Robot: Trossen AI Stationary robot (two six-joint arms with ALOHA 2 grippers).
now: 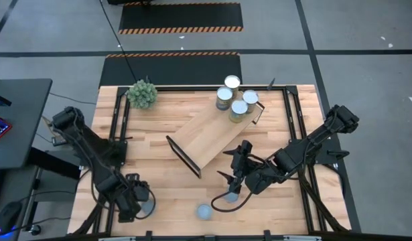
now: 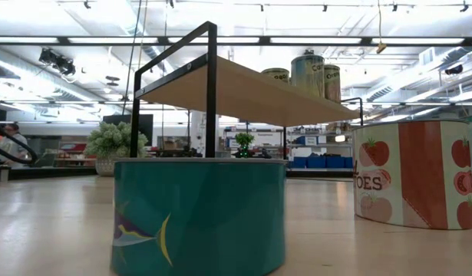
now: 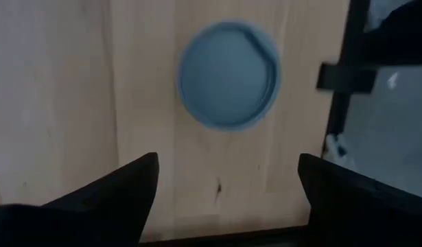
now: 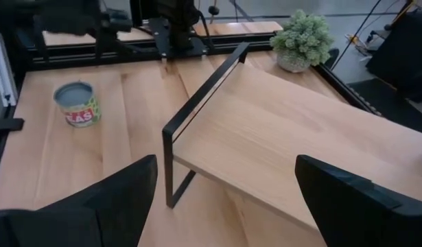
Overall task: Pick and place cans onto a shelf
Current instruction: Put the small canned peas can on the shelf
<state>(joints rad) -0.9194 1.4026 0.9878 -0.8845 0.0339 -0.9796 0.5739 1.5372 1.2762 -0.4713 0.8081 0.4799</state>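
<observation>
The shelf (image 1: 212, 134) is a light-wood board with black end frames, standing slantwise mid-table. Four cans (image 1: 238, 110) stand on its far right end, and three also show in the low view (image 2: 308, 73). A white-topped one of them stands at the far corner. My left gripper (image 1: 139, 201) is open at the near left, hanging above a grey-topped can (image 3: 228, 75) that stands on the table. My right gripper (image 1: 234, 166) is open and empty, facing the shelf's near end frame (image 4: 197, 116). Another can (image 1: 230, 197) stands on the table just near of it.
A can (image 1: 204, 212) stands near the front edge; in the low view it is the teal can (image 2: 197, 215), with a tomato can (image 2: 420, 184) to its right. A bushy plant (image 1: 142, 94) sits at the far left. Black rails (image 1: 294, 114) frame the tabletop.
</observation>
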